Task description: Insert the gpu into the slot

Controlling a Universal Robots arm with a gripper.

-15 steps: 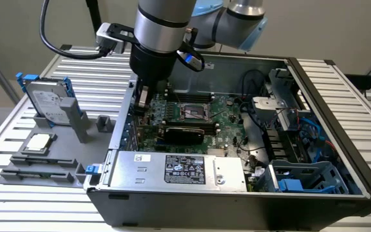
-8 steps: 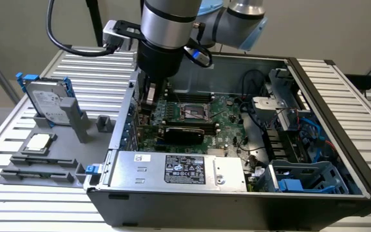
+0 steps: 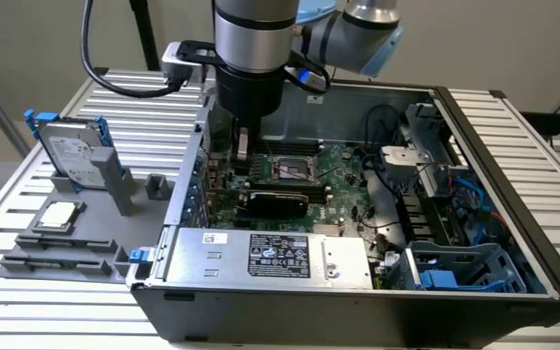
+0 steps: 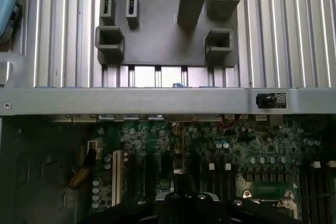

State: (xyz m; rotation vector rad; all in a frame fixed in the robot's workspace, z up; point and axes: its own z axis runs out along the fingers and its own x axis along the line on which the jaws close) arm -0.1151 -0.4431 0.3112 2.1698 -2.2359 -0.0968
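A ribbed aluminium desk [image 3: 513, 138] carries an open computer case [image 3: 358, 306] lying on its side, with a plain pale wall behind. The robot arm [image 3: 253, 51] comes down from above into the case's far corner on the exterior view's left, its dark wrist ending just above the green motherboard [image 3: 343, 182].

The claw [image 3: 242, 149] hangs below that wrist, over the board edge next to the case wall. A pale finger [image 3: 242, 146] can be made out, and the claw is shut, but whether it touches anything cannot be told; nothing can be seen held in it. In the wrist view the claw [image 4: 185, 203] shows as a dark shape over the board, close above a row of expansion slots [image 4: 149, 174].

The gpu [image 3: 272, 203] stands on edge on the motherboard, a black card between the square silver processor socket [image 3: 293, 169] and the silver power-supply box [image 3: 270, 255], a little toward the near side from the claw. It looks seated low over the board, and the slot under it is hidden, so I cannot tell whether it is pushed home.

Around it: black memory slots [image 3: 300, 148] beyond the socket, bundled cables [image 3: 382, 131] and a blue drive cage [image 3: 455, 273] on the exterior view's right. Outside the case, on the exterior view's left, a grey fixture plate [image 3: 66, 251] holds a hard drive [image 3: 71, 153] standing upright in a blue-edged bracket, a loose processor [image 3: 58, 215], and empty grey holders [image 4: 110, 40].
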